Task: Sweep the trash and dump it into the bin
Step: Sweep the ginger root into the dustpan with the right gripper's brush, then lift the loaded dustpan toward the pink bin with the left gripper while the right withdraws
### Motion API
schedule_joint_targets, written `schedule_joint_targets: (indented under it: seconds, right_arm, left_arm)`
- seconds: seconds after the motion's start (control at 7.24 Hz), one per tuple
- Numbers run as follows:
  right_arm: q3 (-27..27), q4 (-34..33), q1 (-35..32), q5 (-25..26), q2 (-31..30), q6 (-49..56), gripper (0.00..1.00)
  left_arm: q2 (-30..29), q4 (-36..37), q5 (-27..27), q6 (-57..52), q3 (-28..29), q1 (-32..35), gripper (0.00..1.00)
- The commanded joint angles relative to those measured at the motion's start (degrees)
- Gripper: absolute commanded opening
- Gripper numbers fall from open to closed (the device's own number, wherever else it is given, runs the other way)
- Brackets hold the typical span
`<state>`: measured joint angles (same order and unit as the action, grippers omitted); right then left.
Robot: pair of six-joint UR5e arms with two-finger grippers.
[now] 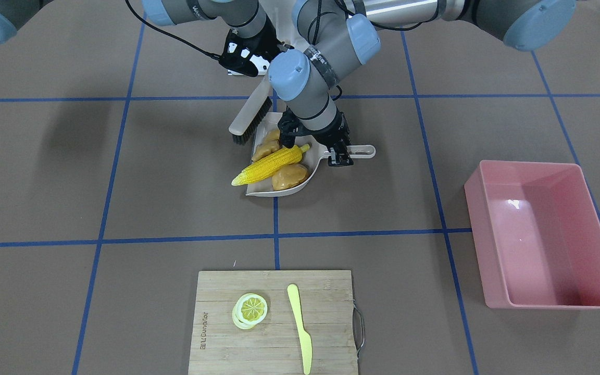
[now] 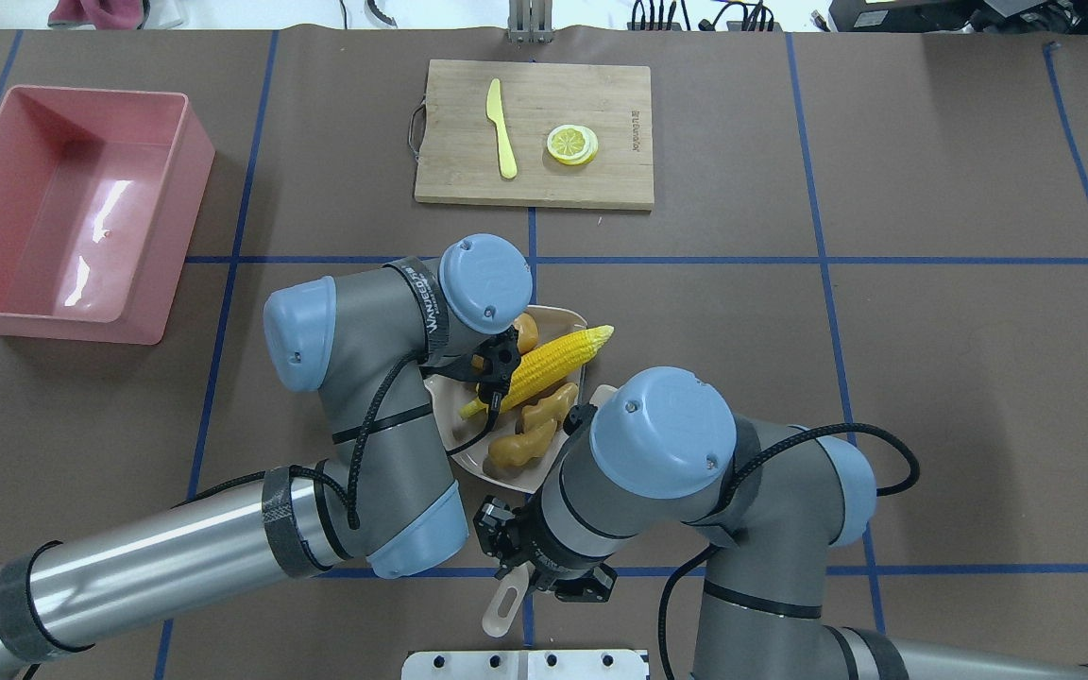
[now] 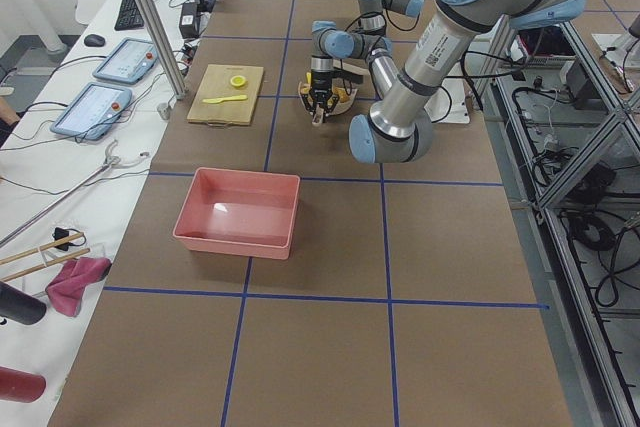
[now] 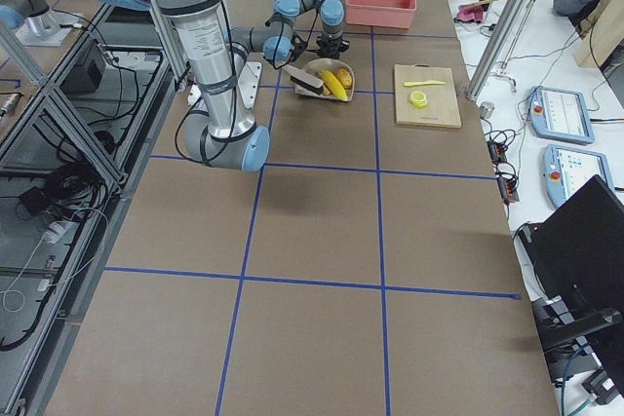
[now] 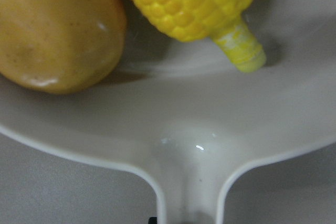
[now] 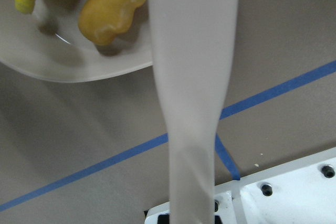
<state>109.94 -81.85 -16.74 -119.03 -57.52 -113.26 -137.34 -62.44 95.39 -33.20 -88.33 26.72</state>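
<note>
the dustpan [image 1: 271, 194] lies on the table [image 1: 123, 182], and all three pieces of trash are in it: the corn cob [image 1: 271, 164] lies slantwise across the middle with its pointed tip hanging past the dustpan's open edge, the ginger root [image 1: 266, 149] is on the robot's side of the corn cob, and the potato [image 1: 289, 177] is on the other side, against the dustpan's curved back wall. the left end effector [image 1: 339, 155] is narrow, its fingers closed on the dustpan's handle right where the handle leaves the pan, so the butt end of the corn cob and the potato sit just in front of it, near but not touching it. the right end effector [image 1: 248, 56] is closed on the handle of a brush [image 1: 250, 117]; it is on the robot's side of the dustpan, apart from the trash, while the brush head slants down to the corner of the dustpan nearest the ginger root. the bin [image 1: 479, 245] stands well apart from the dustpan, out past its handle end on the robot's left, with nothing showing inside it.
</note>
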Motion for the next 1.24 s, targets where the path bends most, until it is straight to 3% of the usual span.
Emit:
schedule_joint_targets:
  seconds: [0.0,0.28,0.83,1.11]
  right_arm:
    - [3.9,-4.4,-4.5,-2.9,-1.2,1.5,0.00]
    - [6.1,-5.6,-10.5,-6.8,-4.0,8.5,0.00]
    - [11.7,-24.5,-21.2,-7.8,-4.5,37.0,0.00]
    - [13.8,-29.1,-25.6,-7.9,-10.1,53.1,0.00]
  left_arm:
    - [0.8,-3.4,0.0,0.2,-0.2,0.0,0.00]
    - [0.9,-5.3,0.0,3.3,-0.2,-0.1,0.00]
    - [2.4,-12.6,0.1,6.1,-1.8,0.3,0.00]
    - [2.4,-14.5,0.1,7.5,-2.4,0.3,0.00]
